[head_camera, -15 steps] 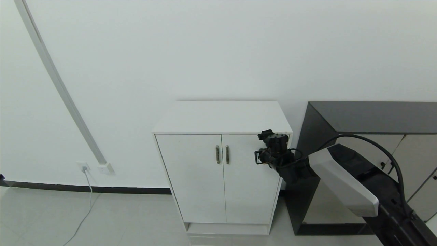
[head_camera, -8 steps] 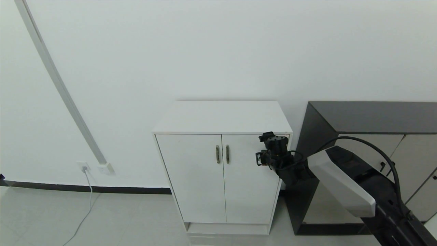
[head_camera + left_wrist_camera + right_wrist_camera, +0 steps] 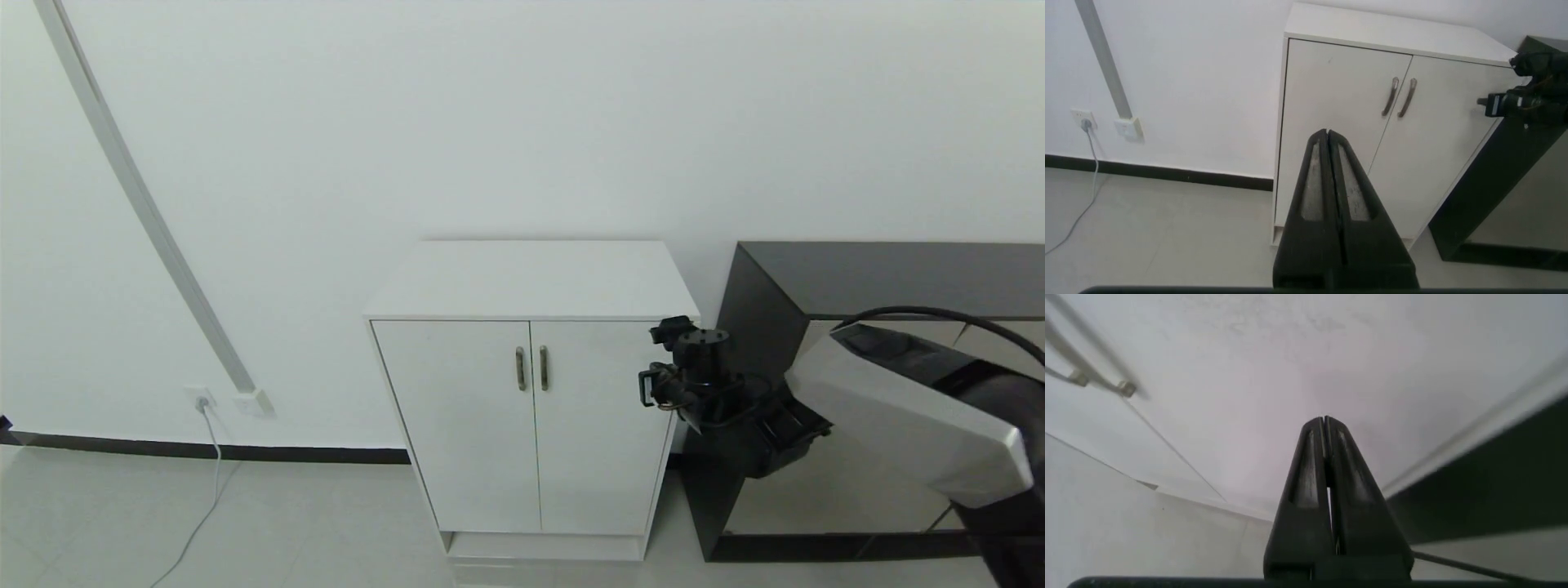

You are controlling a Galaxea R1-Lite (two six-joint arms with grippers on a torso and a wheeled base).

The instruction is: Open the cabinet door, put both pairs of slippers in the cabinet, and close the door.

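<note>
Right wrist view: tool (image 3: 1327, 429) near cabinet door (image 3: 1315, 367)

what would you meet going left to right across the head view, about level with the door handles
wall socket → left cabinet door → left handle → right handle → right cabinet door → dark cabinet
</note>
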